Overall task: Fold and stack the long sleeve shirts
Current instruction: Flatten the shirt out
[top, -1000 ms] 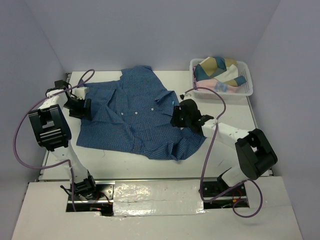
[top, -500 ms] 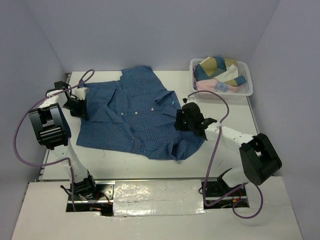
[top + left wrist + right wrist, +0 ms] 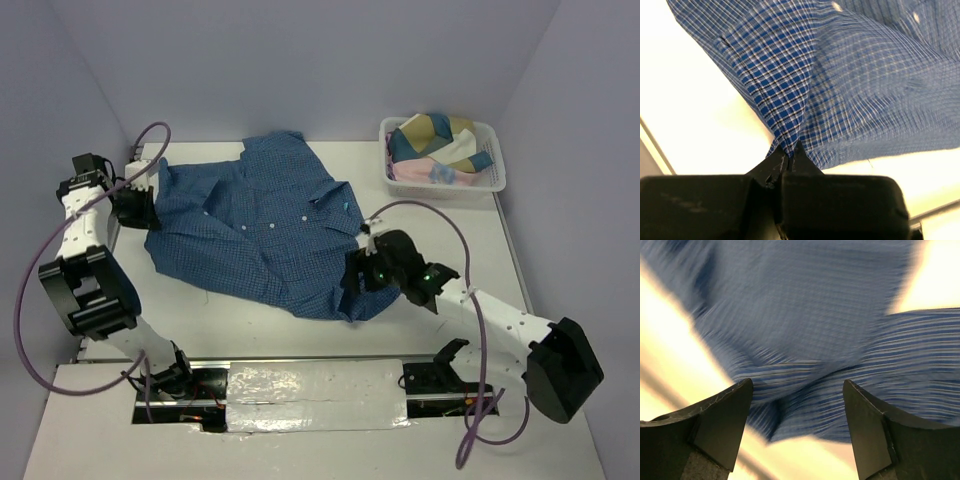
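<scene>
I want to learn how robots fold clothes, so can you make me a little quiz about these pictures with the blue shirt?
1. True or false: the left end effector is shut on the blue checked shirt.
2. How is the right end effector? A: open at the shirt's near edge. B: shut on a sleeve. C: shut on the collar.
3. Fill in: the white basket of cloths sits at the far ____ corner of the table.
Key: 1 true; 2 A; 3 right.
</scene>
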Motion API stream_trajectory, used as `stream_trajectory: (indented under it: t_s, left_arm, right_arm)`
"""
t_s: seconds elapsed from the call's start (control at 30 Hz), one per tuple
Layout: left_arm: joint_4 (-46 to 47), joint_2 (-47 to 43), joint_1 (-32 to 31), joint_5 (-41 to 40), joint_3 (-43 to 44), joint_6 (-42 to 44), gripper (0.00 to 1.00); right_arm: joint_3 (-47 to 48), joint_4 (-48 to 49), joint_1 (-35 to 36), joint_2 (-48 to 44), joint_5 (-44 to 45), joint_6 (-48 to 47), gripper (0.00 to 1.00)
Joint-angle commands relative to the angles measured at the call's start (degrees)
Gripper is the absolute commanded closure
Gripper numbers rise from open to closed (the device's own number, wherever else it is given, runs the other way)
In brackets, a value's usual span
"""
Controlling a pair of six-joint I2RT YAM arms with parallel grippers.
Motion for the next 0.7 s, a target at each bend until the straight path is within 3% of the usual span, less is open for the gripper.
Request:
stream_trajectory:
  t_s: [0.0,0.33,0.57,0.67]
  left_arm:
    - [-3.7,-5.6,0.6,0.9,-4.3,3.3,1.0]
    - [-4.0,-15.7,3.7,-3.2,-12.2,5.1,1.0]
    - [-4.9,-18.6,6.8,-2.7,-15.8,6.9,1.0]
    - [-5.4,-19.3,7.6,-3.1,-16.7,7.7,1.0]
  right_arm:
    - [-2.0,-2.9,4.8,-3.3,-6.2,-3.7,0.19]
    - [-3.6,-4.2,13.9,-13.5,-6.1,-1.7,0.15]
    - [1.1,-11.8,18.5,4.8,2.7,5.7,0.14]
    - [1.9,-12.1,18.7,8.0,4.5,8.0,0.13]
